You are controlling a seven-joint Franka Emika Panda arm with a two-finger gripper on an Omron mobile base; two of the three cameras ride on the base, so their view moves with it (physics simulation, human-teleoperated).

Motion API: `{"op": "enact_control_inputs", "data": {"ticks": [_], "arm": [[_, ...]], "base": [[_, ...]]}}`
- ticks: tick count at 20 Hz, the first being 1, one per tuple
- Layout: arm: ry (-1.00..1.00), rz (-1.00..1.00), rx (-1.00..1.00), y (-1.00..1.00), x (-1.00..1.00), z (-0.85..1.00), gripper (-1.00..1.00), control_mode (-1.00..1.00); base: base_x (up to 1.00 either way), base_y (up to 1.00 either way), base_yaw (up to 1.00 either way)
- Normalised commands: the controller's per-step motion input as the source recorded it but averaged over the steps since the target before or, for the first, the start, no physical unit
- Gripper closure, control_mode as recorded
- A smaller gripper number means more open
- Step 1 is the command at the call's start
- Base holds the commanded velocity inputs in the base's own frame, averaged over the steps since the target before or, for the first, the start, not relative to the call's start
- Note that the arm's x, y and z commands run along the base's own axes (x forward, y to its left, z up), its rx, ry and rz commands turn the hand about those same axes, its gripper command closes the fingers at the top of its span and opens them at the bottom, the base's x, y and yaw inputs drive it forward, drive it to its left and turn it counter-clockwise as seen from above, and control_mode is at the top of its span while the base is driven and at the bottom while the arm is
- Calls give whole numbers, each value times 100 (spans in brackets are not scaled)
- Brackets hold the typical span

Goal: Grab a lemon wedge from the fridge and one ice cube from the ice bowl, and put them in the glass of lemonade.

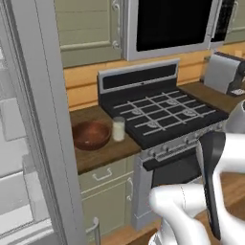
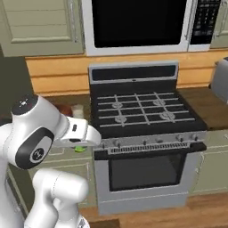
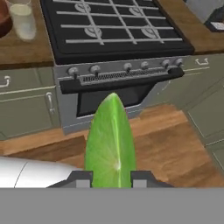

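Lemon wedge (image 3: 110, 142), bright green, stands at lower centre of the hand view, pinched between the tool's (image 3: 111, 178) two dark tips, with open wooden floor (image 3: 175, 144) beyond it. Upper left there, the glass of lemonade (image 3: 22, 19) sits near the bench (image 3: 26, 52) edge. In the left base view, the ice bowl (image 1: 91, 134) lies centre left, just beside the glass (image 1: 118, 128), close to the stove (image 1: 162, 115). In the right base view, the tool (image 2: 80, 144) hangs at centre left, before the bench front, a green piece below it.

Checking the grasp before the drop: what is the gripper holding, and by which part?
The gripper holds a bright green citrus wedge by its lower end, between both fingertips.
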Motion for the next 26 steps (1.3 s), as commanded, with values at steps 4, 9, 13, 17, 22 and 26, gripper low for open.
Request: {"op": "enact_control_inputs", "data": {"ticks": [4,9,13,17,22,26], "arm": [[0,0,0,0,0,0,100,100],[0,0,0,0,0,0,100,100],[-2,11,2,0,25,0,100,-100],[-11,48,12,17,97,-3,100,-100],[-1,24,9,58,74,6,100,-100],[16,3,-10,81,12,-6,100,-100]], "base": [[100,0,53],[100,5,48],[75,6,32],[0,0,0],[0,0,0],[0,0,0]]}}
